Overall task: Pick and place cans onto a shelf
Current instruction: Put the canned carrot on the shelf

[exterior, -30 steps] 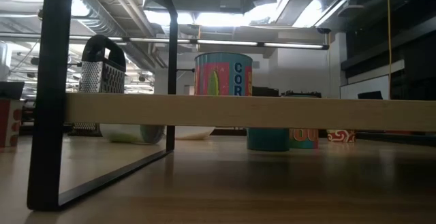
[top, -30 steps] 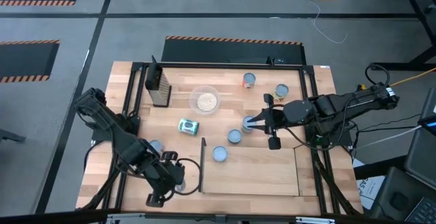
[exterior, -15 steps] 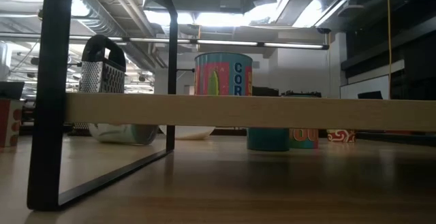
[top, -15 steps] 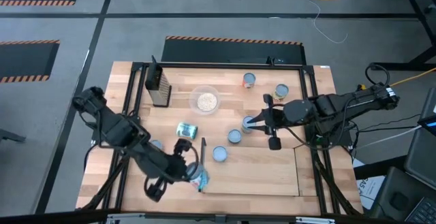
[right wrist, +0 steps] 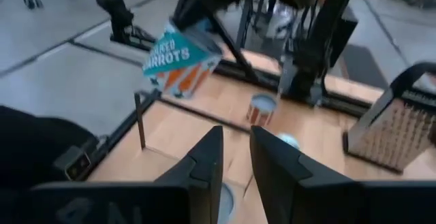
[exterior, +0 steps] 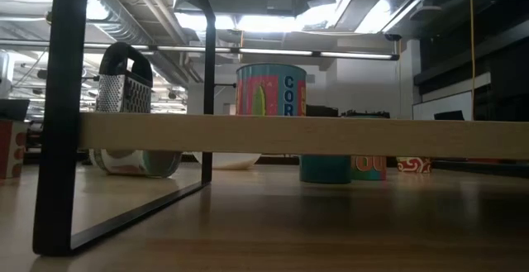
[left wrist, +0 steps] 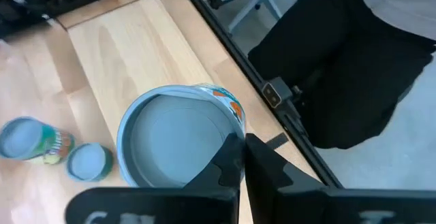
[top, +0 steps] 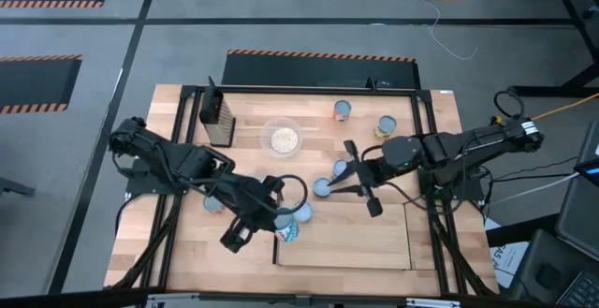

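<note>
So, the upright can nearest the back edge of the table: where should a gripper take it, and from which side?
Grip the can across its curved side wall, coming straight down from above. It stands upright with its flat round top facing up, so the sides are open all around. Probably set the fingers front and back, since another can stands apart from it on one side.

The worktop (top: 187, 252) is carrying a grater (top: 218, 118), bowl (top: 282, 139), shelf (top: 346, 238) and several cans (top: 343, 110) standing around them.
</note>
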